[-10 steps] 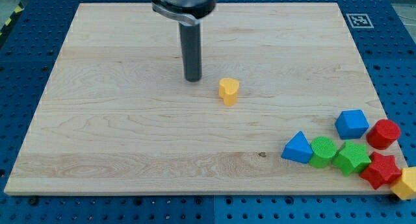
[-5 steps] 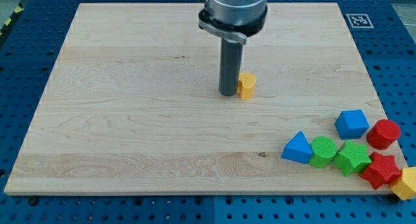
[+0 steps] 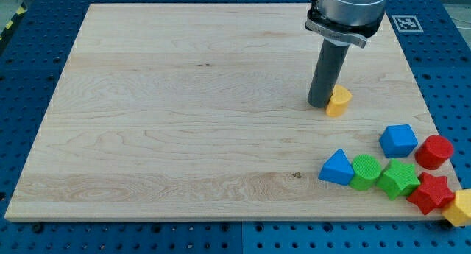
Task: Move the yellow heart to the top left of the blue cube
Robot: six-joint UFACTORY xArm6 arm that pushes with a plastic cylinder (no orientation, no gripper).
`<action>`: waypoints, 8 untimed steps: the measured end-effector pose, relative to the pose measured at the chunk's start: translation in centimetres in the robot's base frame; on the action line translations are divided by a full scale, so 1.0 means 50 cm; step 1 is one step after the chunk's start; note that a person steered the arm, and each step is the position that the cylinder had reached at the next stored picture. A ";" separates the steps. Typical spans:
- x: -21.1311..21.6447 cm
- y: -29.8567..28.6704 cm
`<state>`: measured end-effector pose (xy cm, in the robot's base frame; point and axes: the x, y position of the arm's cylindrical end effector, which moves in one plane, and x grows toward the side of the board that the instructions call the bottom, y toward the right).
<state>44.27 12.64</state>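
At the view's bottom right corner, a yellow block [image 3: 460, 207] is overhanging the bench [image 3: 162, 143] edge, its shape cut off by the frame. Just beside it, a red star [image 3: 431, 193] is sitting near the right edge, touching a green star-like block [image 3: 399, 177], which is pressing against a green cylinder [image 3: 366, 171] and, further left, a blue triangular prism [image 3: 337, 167]. Slightly farther back, a red cylinder [image 3: 434, 151] is lying by the right edge with the blue cube [image 3: 398, 140] just beside it on the left. Farther still, the yellow heart [image 3: 338, 101] is resting up and to the left of the blue cube, apart from it, with bare wood between them. The arm's tip [image 3: 319, 105] is touching the heart's left side. There is no hand on this arm, only the rod, so nothing is spreading or pinching. Open board is stretching across the whole left and the top.
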 end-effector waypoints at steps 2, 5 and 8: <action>-0.148 0.000; -0.139 0.049; -0.017 0.027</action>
